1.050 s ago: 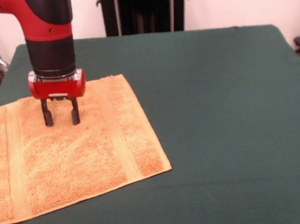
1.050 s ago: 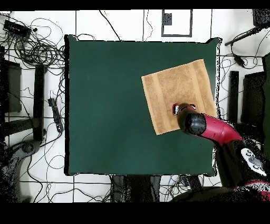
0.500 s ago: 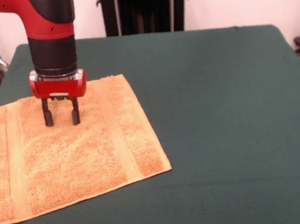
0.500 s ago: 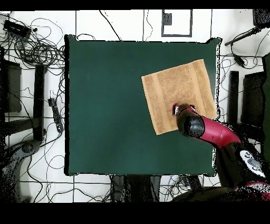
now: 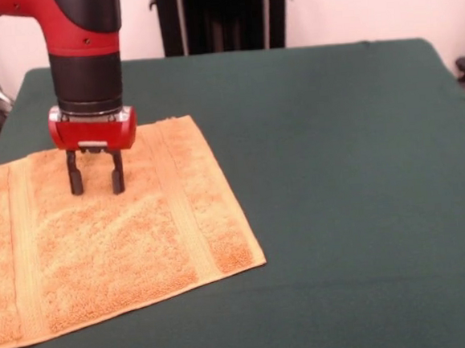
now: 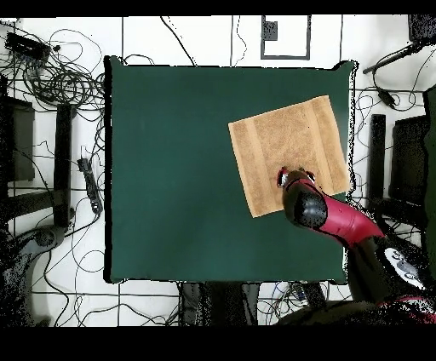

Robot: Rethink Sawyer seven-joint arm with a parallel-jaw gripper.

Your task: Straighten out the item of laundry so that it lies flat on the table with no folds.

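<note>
Hand (image 5: 95, 183) points straight down over the towel (image 5: 101, 241), fingers (image 5: 75, 181) parted and empty — gripping nothing. Tips sit at or just above the pile in the towel's half nearest the robot; contact can't be confirmed from either view. Red-and-black arm (image 6: 336, 217) comes in from the base side in the overhead view.

Towel lies spread on the green surface (image 5: 346, 181), near one side edge, rotated a bit off square with it. Both band stripes run straight, hem visible along the near edge and corner, no folds or bunching that I can see. In the front view part of it runs past the picture's edge, but the overhead view shows the square outline except where the arm covers it.

Judgement: task looks essentially done, at most a final check left.

Handling: light, soft, limp terry — no stiffness, will drape and drag on the felt-like cover rather than slide freely. If any correction is needed, pinch at a hemmed corner or edge and pull outward low and slow; grabbing mid-panel would just raise a tent and make new wrinkles.
</note>
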